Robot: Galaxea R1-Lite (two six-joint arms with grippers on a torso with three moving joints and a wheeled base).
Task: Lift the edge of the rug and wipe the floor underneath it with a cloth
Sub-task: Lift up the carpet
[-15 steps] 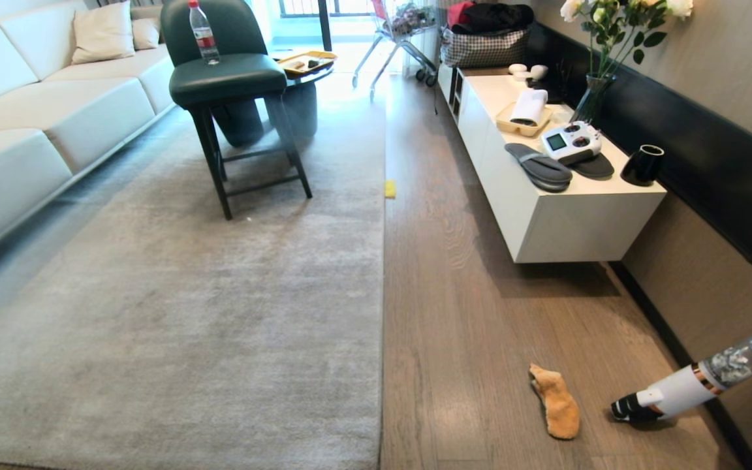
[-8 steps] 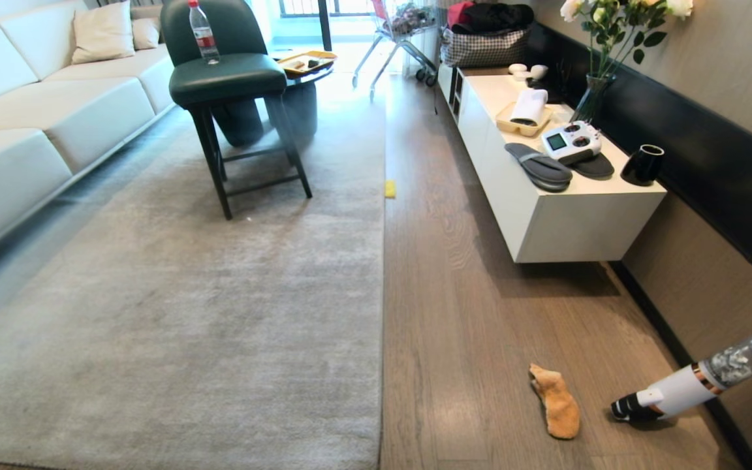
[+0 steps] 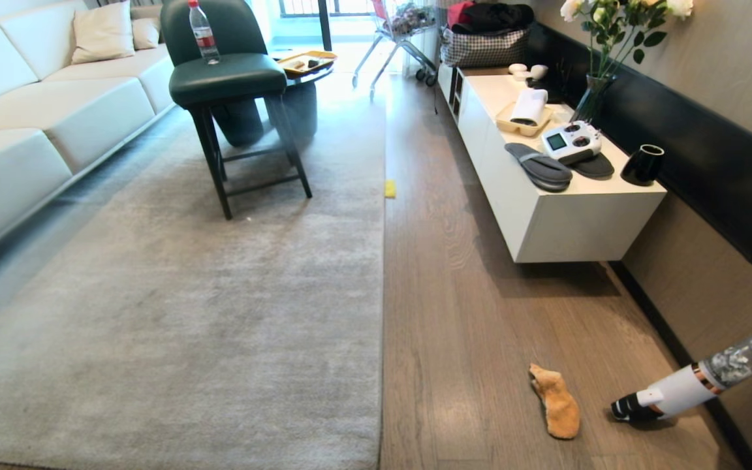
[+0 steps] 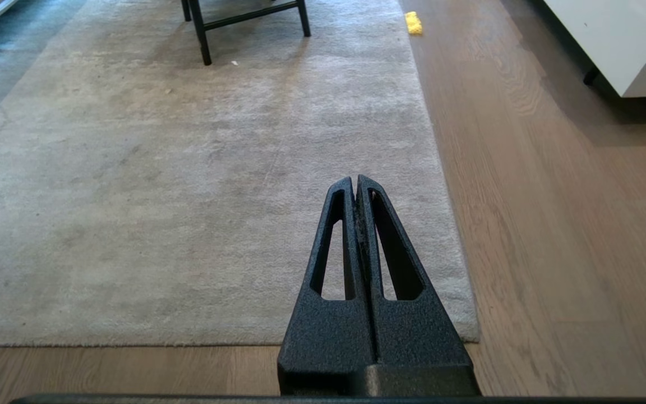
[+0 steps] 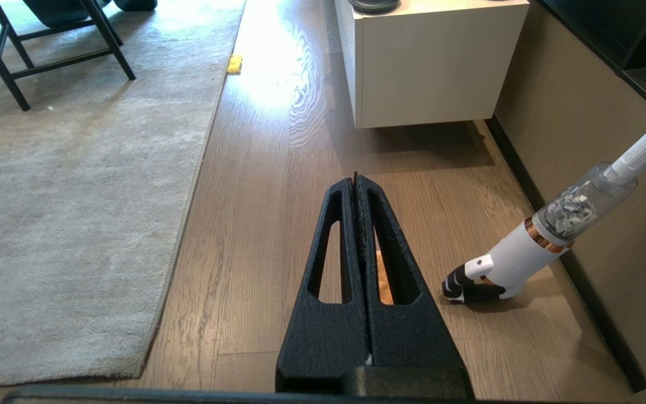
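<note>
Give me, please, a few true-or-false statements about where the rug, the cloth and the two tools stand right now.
1. The rug lies flat on the floor, no edge lifted. True.
2. The cloth sits on top of the rug. False: it lies on the bare floor, apart from the rug, near the vacuum.
3. The left tool is shut and holds nothing. True.
4. The right tool grips the cloth. False: it is shut and empty, with the cloth on the floor below it.
5. A bottle stands on the green chair. True.
</note>
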